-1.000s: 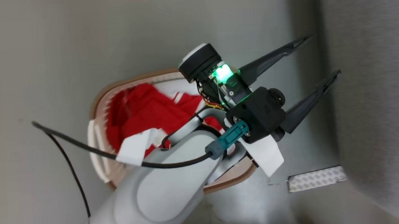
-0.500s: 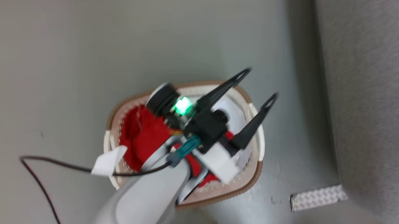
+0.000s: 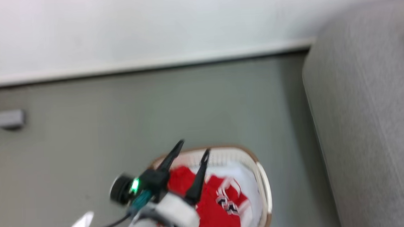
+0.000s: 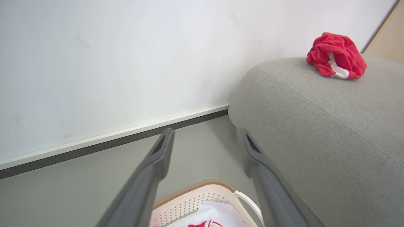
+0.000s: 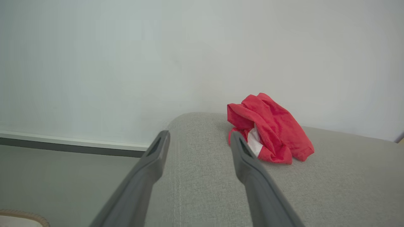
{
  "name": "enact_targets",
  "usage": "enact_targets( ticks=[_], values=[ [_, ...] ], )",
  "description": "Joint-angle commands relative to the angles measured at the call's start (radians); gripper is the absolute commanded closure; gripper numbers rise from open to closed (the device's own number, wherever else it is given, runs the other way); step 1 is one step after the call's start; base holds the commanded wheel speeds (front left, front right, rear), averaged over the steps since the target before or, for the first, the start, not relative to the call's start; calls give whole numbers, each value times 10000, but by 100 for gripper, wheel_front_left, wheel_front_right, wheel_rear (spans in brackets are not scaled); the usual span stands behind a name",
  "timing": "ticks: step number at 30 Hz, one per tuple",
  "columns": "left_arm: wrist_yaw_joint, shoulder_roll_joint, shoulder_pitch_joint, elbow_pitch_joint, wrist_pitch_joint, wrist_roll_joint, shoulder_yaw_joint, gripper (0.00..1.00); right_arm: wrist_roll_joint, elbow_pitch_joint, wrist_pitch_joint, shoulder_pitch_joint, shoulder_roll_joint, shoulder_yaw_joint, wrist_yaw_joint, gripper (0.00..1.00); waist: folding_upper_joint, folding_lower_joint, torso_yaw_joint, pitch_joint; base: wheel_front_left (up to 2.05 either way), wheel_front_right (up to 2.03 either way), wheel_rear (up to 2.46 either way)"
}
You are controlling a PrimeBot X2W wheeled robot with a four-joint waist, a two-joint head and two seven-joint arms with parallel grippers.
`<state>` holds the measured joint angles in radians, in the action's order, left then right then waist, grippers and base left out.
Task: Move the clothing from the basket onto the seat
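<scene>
Claw on the left (image 3: 194, 145), spread empty, has swung back over the oval cream plastic basket (image 3: 265, 186) at six o'clock; red fabric jersey (image 3: 212, 211) next.

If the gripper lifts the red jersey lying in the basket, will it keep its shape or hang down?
Probably floppy: the red jersey lies crumpled in the basket, so it should droop from a pinch. Likely light: thin cloth, like the red garment bunched on the sofa.
</scene>
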<state>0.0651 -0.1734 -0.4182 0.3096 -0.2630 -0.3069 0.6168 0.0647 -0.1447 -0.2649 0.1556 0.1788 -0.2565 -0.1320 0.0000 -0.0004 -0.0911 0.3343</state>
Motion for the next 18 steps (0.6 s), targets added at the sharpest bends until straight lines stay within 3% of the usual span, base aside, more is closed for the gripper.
enact_targets(
  ticks=[1, 11, 18],
  values=[
    [138, -64, 654, -33, -16, -16, -234, 0, 191, 193, 8, -562, -225, 237, 25, 0, 0, 4, 866, -1650, 0, 0, 0],
    [467, -201, 3586, -323, -16, 94, -2258, 0, -167, 470, 8, -2723, -1154, 1451, 25, 0, 0, 4, 1513, -3385, 0, 0, 0],
    [232, -27, 4530, -551, -16, 413, -3246, 0, 212, 303, 7, -3095, -1272, 1883, 25, 0, 0, 4, 1668, -3682, 0, 0, 0]
  ],
)
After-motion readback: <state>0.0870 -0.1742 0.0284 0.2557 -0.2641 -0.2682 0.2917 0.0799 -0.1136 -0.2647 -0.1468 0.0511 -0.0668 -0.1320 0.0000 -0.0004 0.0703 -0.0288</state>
